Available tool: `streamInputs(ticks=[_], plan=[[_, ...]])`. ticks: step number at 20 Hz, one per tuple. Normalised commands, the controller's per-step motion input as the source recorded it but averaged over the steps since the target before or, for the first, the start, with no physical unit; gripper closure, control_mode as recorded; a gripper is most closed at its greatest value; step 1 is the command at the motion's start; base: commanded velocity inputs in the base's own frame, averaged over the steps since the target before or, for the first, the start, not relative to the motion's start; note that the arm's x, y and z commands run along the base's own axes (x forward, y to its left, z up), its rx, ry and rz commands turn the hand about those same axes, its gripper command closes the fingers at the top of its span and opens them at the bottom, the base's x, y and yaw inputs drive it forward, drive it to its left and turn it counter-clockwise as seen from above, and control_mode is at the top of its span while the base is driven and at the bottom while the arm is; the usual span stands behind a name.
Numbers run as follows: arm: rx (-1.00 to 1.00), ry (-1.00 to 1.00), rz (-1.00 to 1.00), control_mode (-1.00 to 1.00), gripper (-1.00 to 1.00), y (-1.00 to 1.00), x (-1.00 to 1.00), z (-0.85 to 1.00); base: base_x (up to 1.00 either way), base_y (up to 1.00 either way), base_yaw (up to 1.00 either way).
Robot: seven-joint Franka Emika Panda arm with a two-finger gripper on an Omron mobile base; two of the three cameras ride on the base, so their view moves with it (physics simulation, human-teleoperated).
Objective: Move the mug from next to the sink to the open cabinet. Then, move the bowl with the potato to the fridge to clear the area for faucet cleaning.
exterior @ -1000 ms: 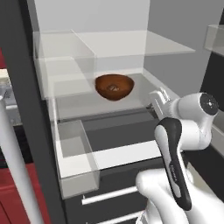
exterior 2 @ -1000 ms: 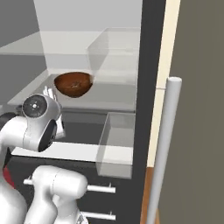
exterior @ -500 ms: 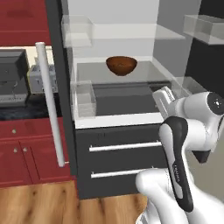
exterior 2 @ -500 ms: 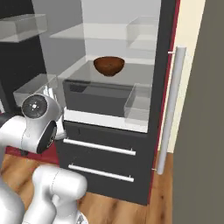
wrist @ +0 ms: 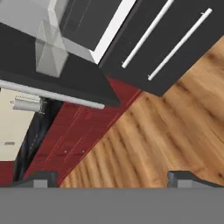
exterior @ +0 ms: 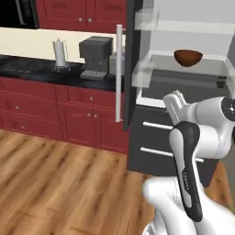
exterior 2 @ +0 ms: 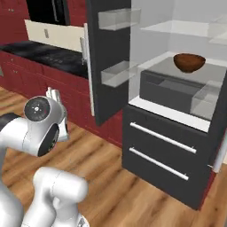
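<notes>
The reddish-brown bowl [exterior: 188, 57] [exterior 2: 189, 62] rests on a glass shelf inside the fridge [exterior: 183, 85] [exterior 2: 159, 88], whose door [exterior: 131, 69] [exterior 2: 111, 57] stands open. I cannot make out the potato inside the bowl from here. My gripper [exterior: 172, 98] [exterior 2: 53, 94] [wrist: 113, 178] is well back from the shelf and lower than it, open with nothing between its fingers. In the hand view it faces the wooden floor [wrist: 166, 131] and the fridge's bar-handled drawers [wrist: 175, 39]. The mug, sink, faucet and open cabinet are out of view.
Left of the fridge runs a black counter [exterior: 41, 69] with a coffee machine [exterior: 95, 57] and a paper towel holder [exterior: 58, 54] over red cabinets [exterior: 55, 110]. The open fridge door juts toward me. Wooden floor [exterior: 55, 183] spreads in front.
The whole picture has shifted: the base has backed away from the fridge, which now looks smaller and farther. The bowl stays on its shelf and the gripper remains open and empty.
</notes>
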Motion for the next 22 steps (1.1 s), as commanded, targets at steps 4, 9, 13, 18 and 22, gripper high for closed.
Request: streamInputs(ticks=[4,9,13,18,22], plan=[[0.0,0.0,0.0,1.0,-1.0,0.0,0.0,0.0,-0.39,0.04,0.89],[0.0,0.0,0.0,1.0,-1.0,0.0,0.0,0.0,-0.21,0.3,0.72],[0.0,0.0,0.0,1.0,-1.0,0.0,0.0,0.0,-0.01,0.08,0.38],[0.0,0.0,0.0,1.0,-1.0,0.0,0.0,0.0,0.0,0.0,0.14],[0.0,0.0,0.0,1.0,-1.0,0.0,0.0,0.0,0.0,0.0,0.72]])
